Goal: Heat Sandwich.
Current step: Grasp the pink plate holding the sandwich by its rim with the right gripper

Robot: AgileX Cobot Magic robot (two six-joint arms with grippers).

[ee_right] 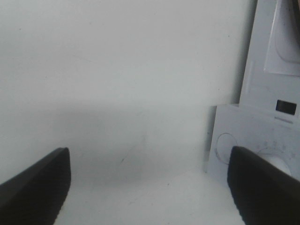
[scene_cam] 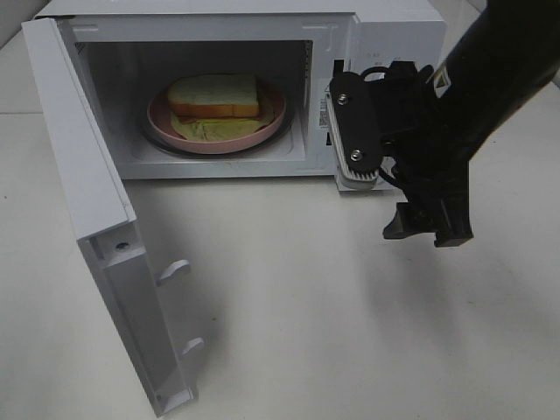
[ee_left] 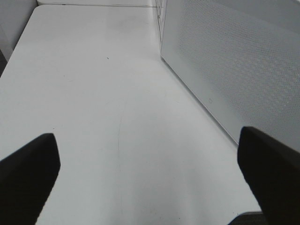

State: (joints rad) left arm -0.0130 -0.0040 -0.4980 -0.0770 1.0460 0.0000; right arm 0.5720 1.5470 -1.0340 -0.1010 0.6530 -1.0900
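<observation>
microwave (scene_cam: 398, 35): door (scene_cam: 74, 149) open | pink plate (scene_cam: 156, 121): inside | table (scene_cam: 332, 324): white

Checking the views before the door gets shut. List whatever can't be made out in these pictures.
- Microwave control panel: in the exterior high view it is mostly hidden behind the right arm. In the right wrist view its markings are blurred.
- Left gripper: it is outside the exterior high view. The left wrist view's edge cuts off all but the fingertips.
- Sandwich filling: too small in the exterior high view to identify.
</observation>
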